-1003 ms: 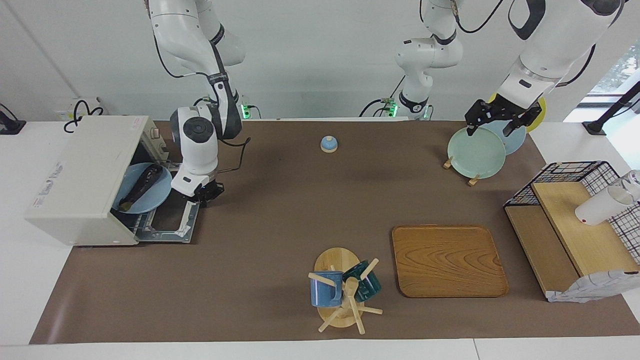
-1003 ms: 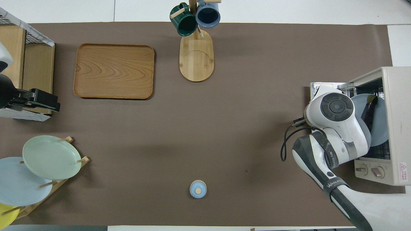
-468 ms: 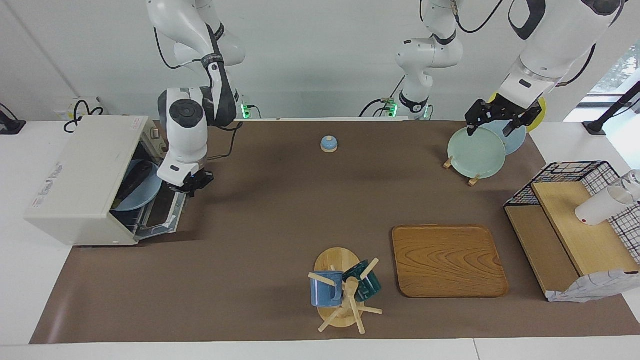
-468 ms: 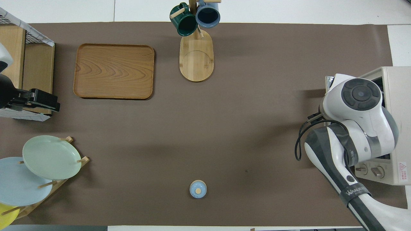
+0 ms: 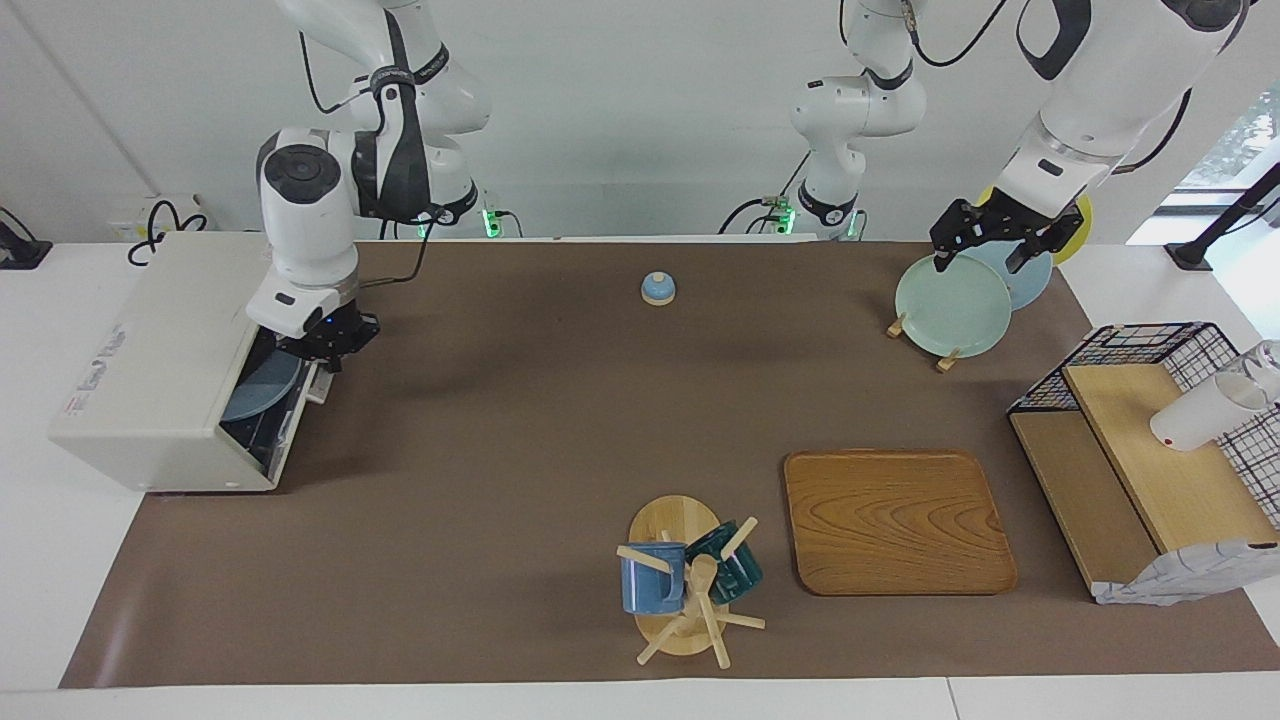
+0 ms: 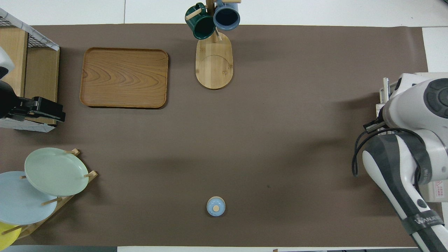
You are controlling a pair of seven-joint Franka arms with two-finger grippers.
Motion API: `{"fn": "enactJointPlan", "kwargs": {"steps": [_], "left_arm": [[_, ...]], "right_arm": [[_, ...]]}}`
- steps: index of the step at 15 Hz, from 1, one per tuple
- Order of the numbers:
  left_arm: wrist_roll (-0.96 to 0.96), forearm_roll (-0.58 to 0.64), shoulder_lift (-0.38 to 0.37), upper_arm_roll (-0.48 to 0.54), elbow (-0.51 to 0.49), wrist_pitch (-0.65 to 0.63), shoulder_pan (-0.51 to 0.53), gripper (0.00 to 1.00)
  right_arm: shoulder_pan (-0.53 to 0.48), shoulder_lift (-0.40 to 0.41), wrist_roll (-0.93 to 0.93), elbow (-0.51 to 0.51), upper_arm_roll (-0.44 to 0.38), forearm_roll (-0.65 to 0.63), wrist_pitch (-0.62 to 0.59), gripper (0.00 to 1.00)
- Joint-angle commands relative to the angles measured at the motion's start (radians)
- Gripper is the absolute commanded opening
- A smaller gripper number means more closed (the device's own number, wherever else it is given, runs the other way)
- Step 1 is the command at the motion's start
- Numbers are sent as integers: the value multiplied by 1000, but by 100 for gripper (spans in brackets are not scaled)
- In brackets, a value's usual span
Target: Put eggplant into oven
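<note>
The slender dark eggplant cannot be made out in either view; only a sliver of the pale blue plate (image 5: pixel 262 388) shows through the open front of the boxy cream-white toaster oven (image 5: pixel 150 365) at the right arm's end of the table, so the eggplant's place inside cannot be confirmed. In the overhead view the right arm covers most of the oven. The oven door (image 5: pixel 290 415) stands about halfway up, still well open. The right gripper (image 5: pixel 325 345) sits at the door's upper edge, apparently touching it; whether its fingers are parted or closed cannot be told. The brown table mat (image 5: pixel 500 430) lies bare in front of the oven as far as the wooden mug stand (image 5: pixel 680 575). The left gripper (image 5: pixel 985 240) waits by the wooden shelf near the dish rack, fingers spread and holding nothing.
</note>
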Motion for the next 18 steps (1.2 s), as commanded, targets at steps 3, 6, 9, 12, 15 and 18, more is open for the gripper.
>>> {"fn": "enactJointPlan", "kwargs": {"steps": [3, 6, 9, 12, 15, 18], "left_arm": [[9, 20, -13, -6, -3, -8, 8, 100], [9, 20, -13, -6, -3, -6, 8, 100], [9, 20, -13, -6, -3, -8, 8, 100], [9, 20, -13, -6, -3, -6, 8, 100], [9, 20, -12, -6, -3, -8, 8, 100], [9, 20, -13, -6, -3, -6, 8, 100]], "right_arm": [[-110, 63, -101, 24, -30, 25, 2, 2], [-107, 63, -103, 112, -29, 100, -120, 3], [-96, 71, -92, 293, -20, 203, -312, 6], [-93, 74, -86, 451, 34, 208, -450, 6], [-93, 66, 6, 539, 83, 211, -559, 9], [-95, 66, 120, 562, 120, 225, -622, 15]]}}
